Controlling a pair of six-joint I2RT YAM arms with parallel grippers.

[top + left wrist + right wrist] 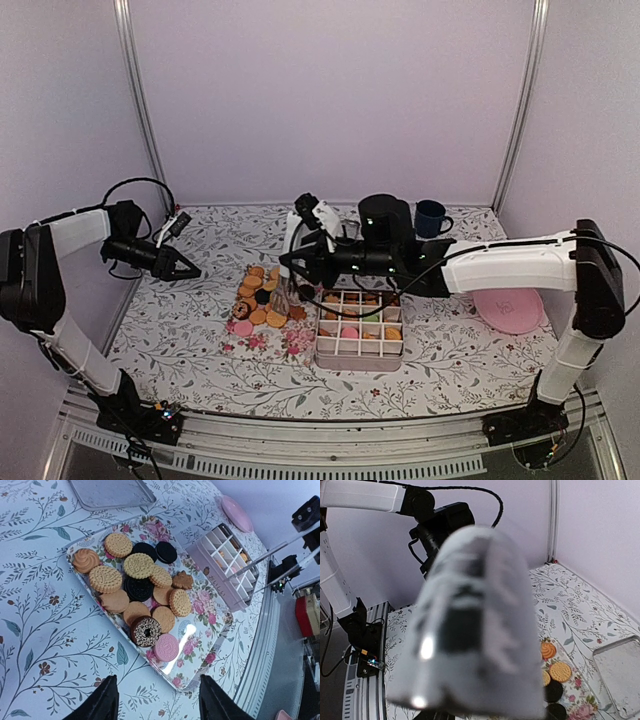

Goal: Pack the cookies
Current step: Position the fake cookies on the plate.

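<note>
left end effector (pixel 159 681) hangs released and empty just off a corner of the floral tray (pixel 200 645). right end effector (pixel 290 268) sits above that tray; i cannot tell whether it grips anything. over a dozen cookies (pixel 139 587) lie heaped on the tray in the middle of the table (pixel 40 630): golden biscuits, black sandwich rounds, one pink, one sprinkled. the divided box (pixel 216 582) beside it looks partly filled, so i judge the packing roughly halfway.

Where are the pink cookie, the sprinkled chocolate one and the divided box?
pink cookie (pixel 166 647), left wrist view, centre of its top.
sprinkled chocolate cookie (pixel 140 635), left wrist view, its sprinkled ring.
divided box (pixel 214 576), left wrist view, pink side wall.
</note>
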